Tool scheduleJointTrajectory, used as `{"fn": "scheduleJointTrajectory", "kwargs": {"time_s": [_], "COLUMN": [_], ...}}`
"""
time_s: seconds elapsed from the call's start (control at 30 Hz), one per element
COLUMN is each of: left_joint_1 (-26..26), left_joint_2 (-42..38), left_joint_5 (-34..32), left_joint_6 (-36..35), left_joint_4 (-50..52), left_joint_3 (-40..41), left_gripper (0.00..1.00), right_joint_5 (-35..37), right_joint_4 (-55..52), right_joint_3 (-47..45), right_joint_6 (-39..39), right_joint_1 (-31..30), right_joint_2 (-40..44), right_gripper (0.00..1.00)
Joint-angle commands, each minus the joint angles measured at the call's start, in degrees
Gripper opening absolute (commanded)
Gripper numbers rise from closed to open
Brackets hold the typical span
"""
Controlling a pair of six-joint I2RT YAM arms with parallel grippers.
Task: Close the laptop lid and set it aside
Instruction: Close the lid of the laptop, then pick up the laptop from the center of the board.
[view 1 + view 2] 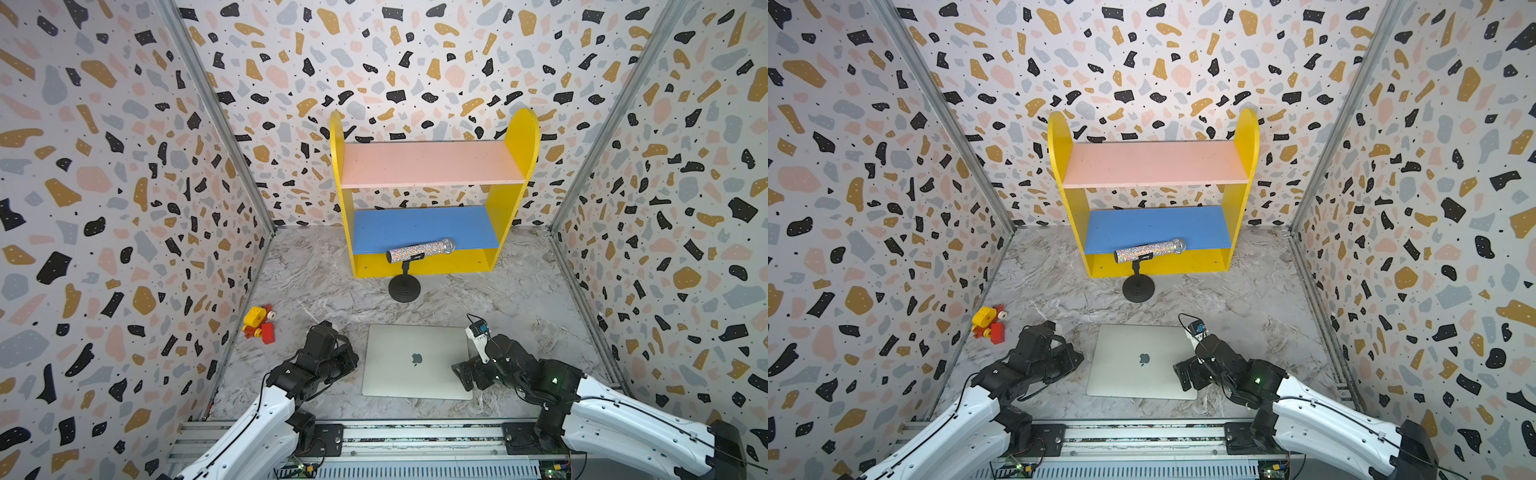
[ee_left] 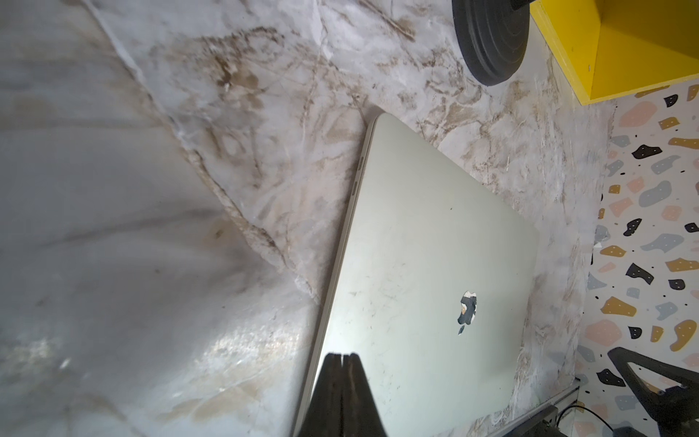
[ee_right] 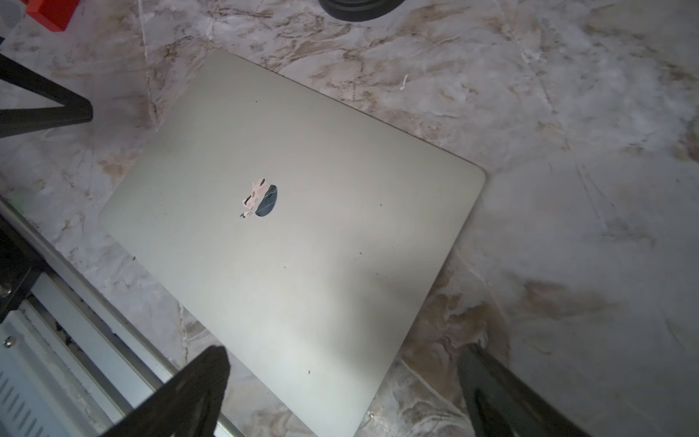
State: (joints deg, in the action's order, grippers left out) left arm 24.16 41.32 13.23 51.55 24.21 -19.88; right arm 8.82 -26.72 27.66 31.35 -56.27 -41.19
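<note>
The silver laptop (image 1: 399, 374) (image 1: 1125, 374) lies flat on the marble table near the front rail. The laptop lid (image 3: 340, 212) (image 2: 427, 246) is down on the base, with its plain back and apple logo facing up. My left gripper (image 1: 352, 359) (image 1: 1077, 358) (image 2: 342, 355) is shut, its tips over the laptop's left edge with nothing between them. My right gripper (image 1: 460, 376) (image 1: 1183, 376) (image 3: 342, 352) stands wide open at the laptop's right edge, straddling its front right corner without holding it.
A yellow shelf unit (image 1: 515, 174) stands against the back wall. A glittery microphone (image 1: 419, 250) on a black round stand (image 1: 404, 289) is in front of it. Toy bricks (image 1: 259, 322) lie at the left wall. Patterned walls close in three sides.
</note>
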Motion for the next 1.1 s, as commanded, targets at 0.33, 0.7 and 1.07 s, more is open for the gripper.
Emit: {"fn": "scheduleJointTrajectory", "kwargs": {"time_s": [0.33,0.7,1.07], "left_joint_1": [0.1,0.1,0.1], "left_joint_2": [1.4,4.4,7.0], "left_joint_5": [1.2,2.5,3.7], "left_joint_6": [-1.4,-0.8,-0.4], "left_joint_4": [-2.5,-5.3,-7.7], "left_joint_3": [-0.6,0.9,2.3], "left_gripper": [0.37,0.44,0.44], "right_joint_5": [4.5,-4.7,-15.7], "right_joint_4": [-2.9,-0.8,8.0], "right_joint_3": [-8.5,-12.0,-15.6], "right_joint_6": [16.0,21.9,25.8], "right_joint_1": [2.3,7.4,12.4], "right_joint_2": [13.8,12.8,8.2], "right_gripper": [1.0,0.99,0.94]}}
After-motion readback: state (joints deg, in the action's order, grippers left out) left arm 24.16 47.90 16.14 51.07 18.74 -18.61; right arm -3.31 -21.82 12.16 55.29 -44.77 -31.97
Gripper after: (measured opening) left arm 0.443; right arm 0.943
